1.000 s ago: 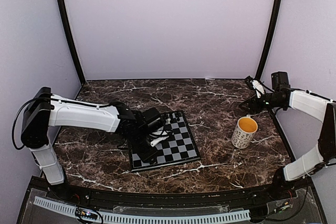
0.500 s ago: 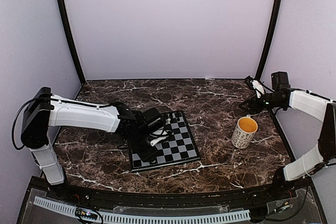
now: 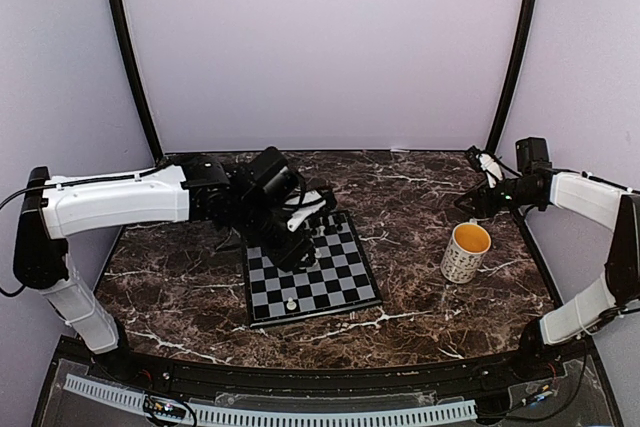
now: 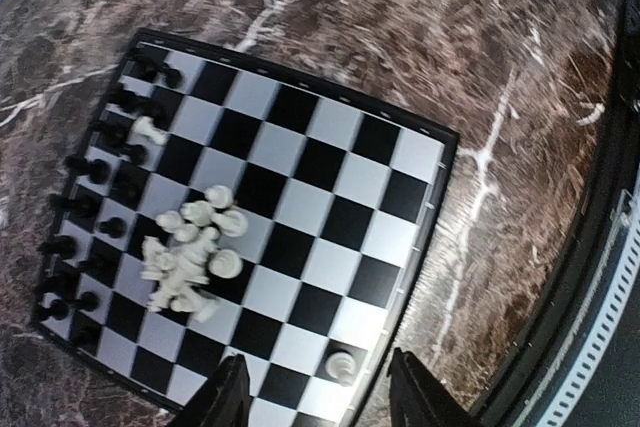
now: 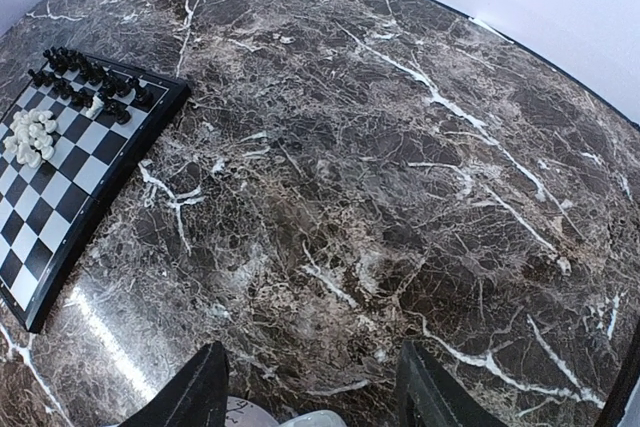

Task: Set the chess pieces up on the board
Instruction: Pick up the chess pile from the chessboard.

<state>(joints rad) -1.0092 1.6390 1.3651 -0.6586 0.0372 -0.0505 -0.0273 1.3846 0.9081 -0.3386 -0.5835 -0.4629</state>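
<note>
The black pieces (image 4: 100,172) are ranked at the board's (image 4: 335,137) back; white pieces (image 4: 185,267) are heaped, unplaced. The left gripper (image 4: 320,402) and right gripper (image 5: 315,397) are released.

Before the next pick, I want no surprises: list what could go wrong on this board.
1. The white pieces lie heaped on the board, touching; the left fingers may grab two or scatter the pile.
2. A stray white piece sits among the black pieces; reaching it could topple them.
</note>
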